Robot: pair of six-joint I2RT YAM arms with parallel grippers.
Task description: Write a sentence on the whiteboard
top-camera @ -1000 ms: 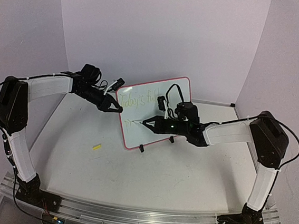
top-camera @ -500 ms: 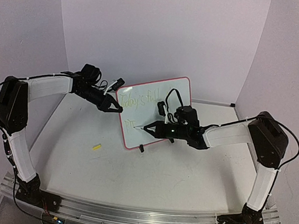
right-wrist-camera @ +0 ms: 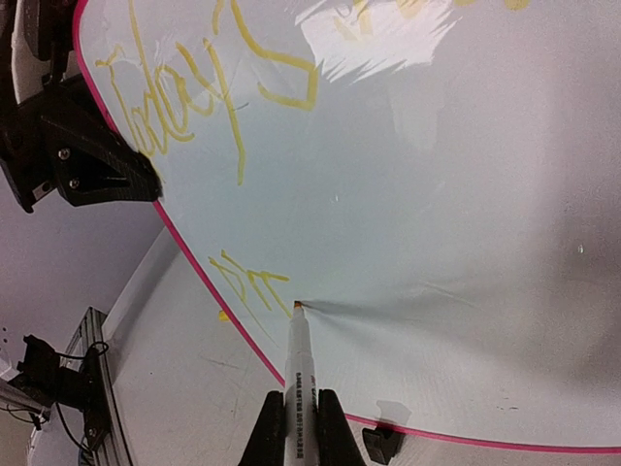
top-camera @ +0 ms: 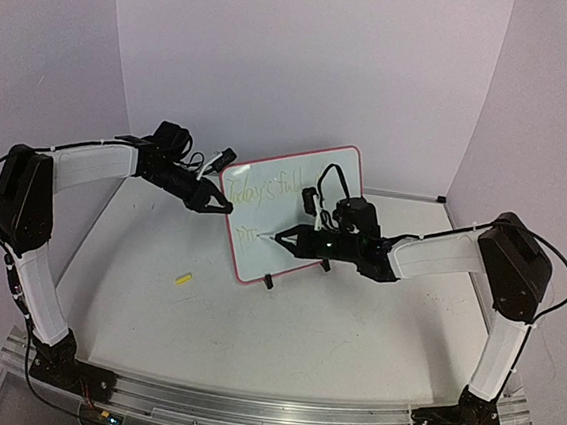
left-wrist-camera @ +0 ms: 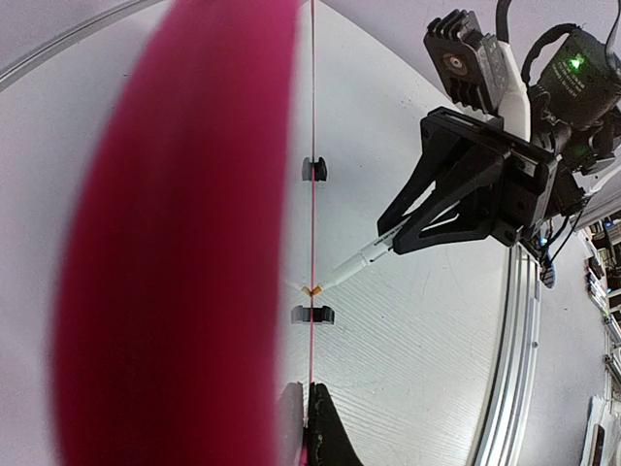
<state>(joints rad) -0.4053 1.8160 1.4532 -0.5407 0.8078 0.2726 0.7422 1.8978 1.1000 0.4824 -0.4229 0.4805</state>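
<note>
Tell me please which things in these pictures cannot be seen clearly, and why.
Right wrist view: the sentence has its first line cut by the top edge and lost in glare.
Top external view: on the whiteboard it is too faint; the yellow piece is too small to name.
Left wrist view: the whiteboard stands edge-on, its face hidden; a red blur fills the left.

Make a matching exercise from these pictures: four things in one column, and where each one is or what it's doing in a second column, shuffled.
1. whiteboard
2. marker
3. left gripper
4. small yellow piece

A. lying loose on the table
B. clamped on the board's left edge
C. standing on black clip feet
D. held by the right gripper, tip on the board

Pairs: 1-C, 2-D, 3-B, 4-A.
</note>
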